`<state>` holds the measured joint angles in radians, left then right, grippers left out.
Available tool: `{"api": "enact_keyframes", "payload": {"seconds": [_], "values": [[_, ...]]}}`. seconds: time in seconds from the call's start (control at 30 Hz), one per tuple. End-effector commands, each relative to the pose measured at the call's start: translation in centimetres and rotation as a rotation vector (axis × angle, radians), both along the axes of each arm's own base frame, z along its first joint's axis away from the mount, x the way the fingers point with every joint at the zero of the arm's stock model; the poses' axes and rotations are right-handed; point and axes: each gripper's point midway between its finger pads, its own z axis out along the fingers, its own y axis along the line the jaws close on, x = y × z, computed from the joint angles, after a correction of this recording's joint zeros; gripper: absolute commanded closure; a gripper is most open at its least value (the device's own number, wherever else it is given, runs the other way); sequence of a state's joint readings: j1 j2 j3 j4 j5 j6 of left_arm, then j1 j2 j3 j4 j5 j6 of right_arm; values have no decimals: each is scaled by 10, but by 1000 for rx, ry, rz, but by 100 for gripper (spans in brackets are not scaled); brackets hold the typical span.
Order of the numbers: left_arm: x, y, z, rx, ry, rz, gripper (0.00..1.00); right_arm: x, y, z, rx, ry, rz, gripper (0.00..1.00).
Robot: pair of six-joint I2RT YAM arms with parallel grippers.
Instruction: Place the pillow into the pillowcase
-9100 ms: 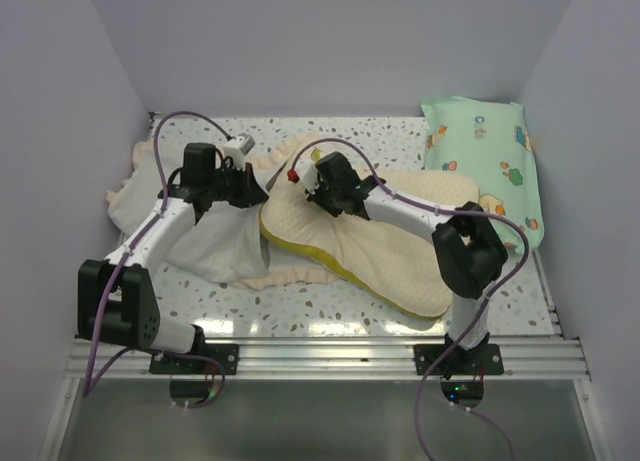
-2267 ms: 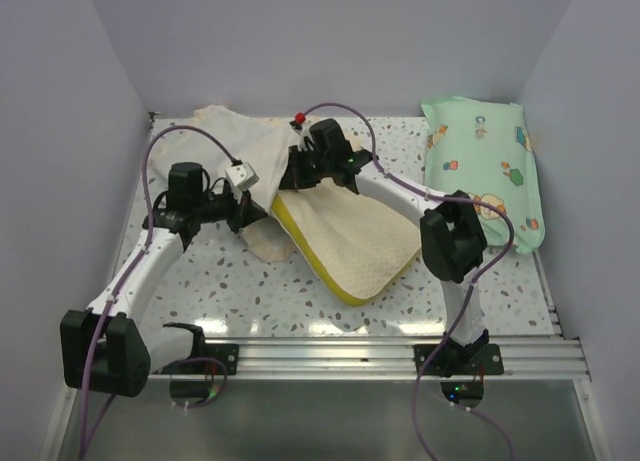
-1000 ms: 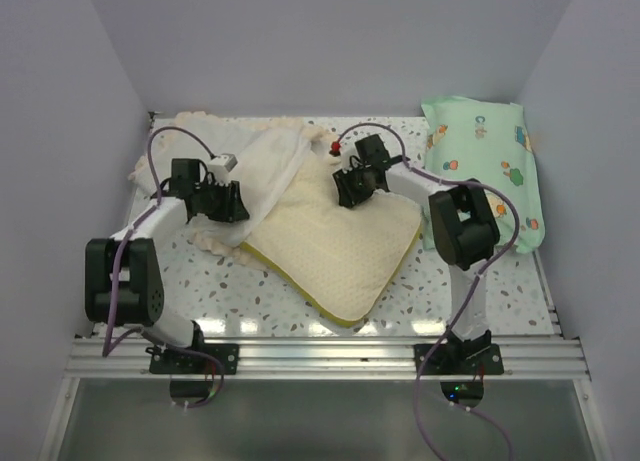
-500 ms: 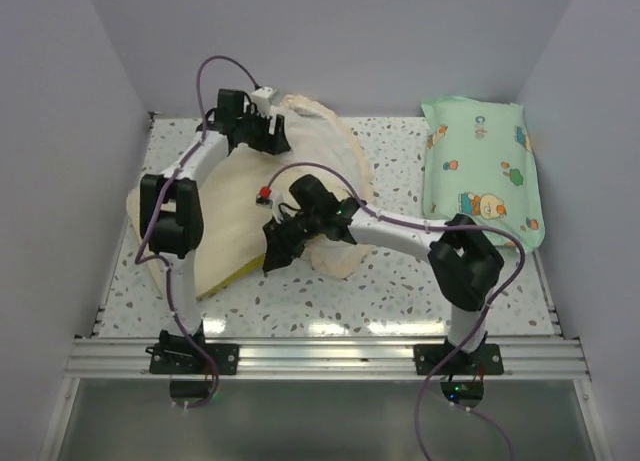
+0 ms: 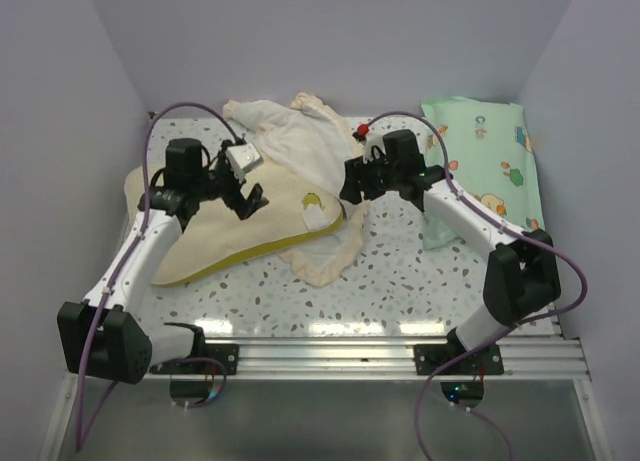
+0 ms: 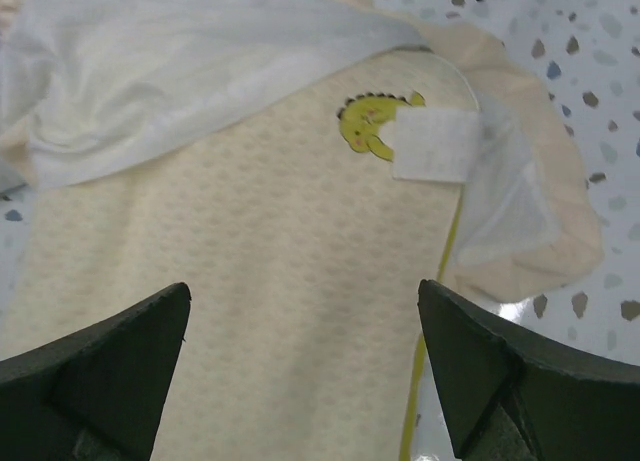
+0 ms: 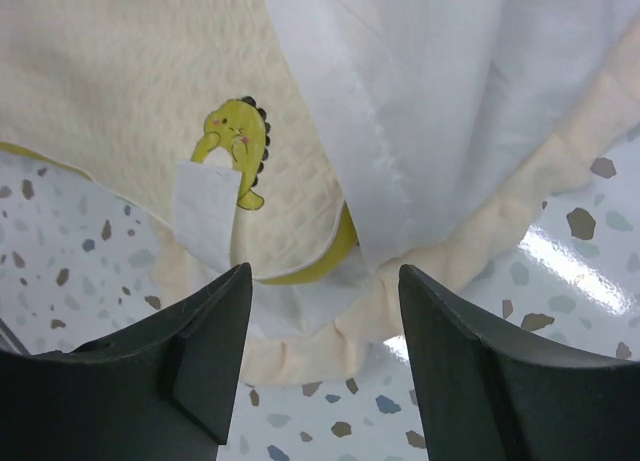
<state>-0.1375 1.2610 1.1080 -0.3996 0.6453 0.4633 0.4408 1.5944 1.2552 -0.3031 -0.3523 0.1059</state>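
Both claws are released and empty: left claw [image 5: 250,203] hovers over the pillow [image 5: 215,236], right claw [image 5: 348,184] beside the pillowcase [image 5: 295,151]. Pillow lies flat on the desk [image 5: 400,271], left side, and only its corner with the dinosaur patch [image 5: 312,203] sits in the case mouth (rest outside). Likely best: pinch the pillowcase's top layer, lift, draw it over evenly.

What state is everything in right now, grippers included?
Pillow: lying flat, far end under the pillowcase, most uncovered.
Pillowcase: bunched over that end, not pulled on.
Green pillow: flat at the right edge.
Left gripper: open, empty, above pillow.
Right gripper: open, empty, above pillowcase trim.
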Motion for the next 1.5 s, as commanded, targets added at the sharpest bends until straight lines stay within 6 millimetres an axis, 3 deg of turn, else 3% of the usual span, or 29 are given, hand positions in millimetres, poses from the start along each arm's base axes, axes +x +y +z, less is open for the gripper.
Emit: {"api": "enact_keyframes", "payload": {"seconds": [0.0, 0.17, 0.3, 0.57, 0.67, 0.73, 0.8, 0.93, 0.97, 1.0, 1.07, 1.2, 1.23, 1.33, 1.47], "values": [[-37, -11, -64, 164, 32, -201, 0, -1, -7, -31, -130, 4, 18, 35], [-44, -39, -93, 269, -11, -248, 0, 10, -11, -66, -171, 22, -20, 31], [-33, -66, -109, 320, -65, -243, 0, 19, -14, -95, -232, 17, -9, 33], [-11, -78, -136, 345, -110, -175, 0, 43, -13, -114, -244, -34, -55, 44], [-5, -83, -136, 333, -139, -162, 0, 50, -9, -110, -220, -66, -73, 56], [-1, -88, -141, 331, -138, -140, 0, 50, -2, -108, -194, -65, -47, 78], [7, -90, -145, 342, -162, -106, 4, 49, 4, -104, -155, -44, -46, 98], [22, -87, -161, 391, -142, -47, 34, 29, 14, -92, -92, 3, 26, 100], [25, -87, -160, 393, -124, -46, 57, 19, 19, -91, -61, 23, 59, 100], [26, -88, -161, 385, -105, -42, 68, 15, 20, -78, -37, 5, 68, 100], [28, -93, -150, 289, -35, -20, 100, 1, 25, -71, 10, 27, 102, 100], [51, -77, -100, 78, 38, 140, 100, -18, 28, -51, 45, 35, 150, 100], [58, -73, -78, 6, 25, 193, 100, -26, 32, -38, 56, 23, 178, 100], [68, -73, -51, -76, 28, 273, 100, -46, 45, -7, 114, -7, 253, 100], [76, -78, -58, -87, 115, 369, 100, -68, 81, 34, 167, -45, 370, 100]]}}
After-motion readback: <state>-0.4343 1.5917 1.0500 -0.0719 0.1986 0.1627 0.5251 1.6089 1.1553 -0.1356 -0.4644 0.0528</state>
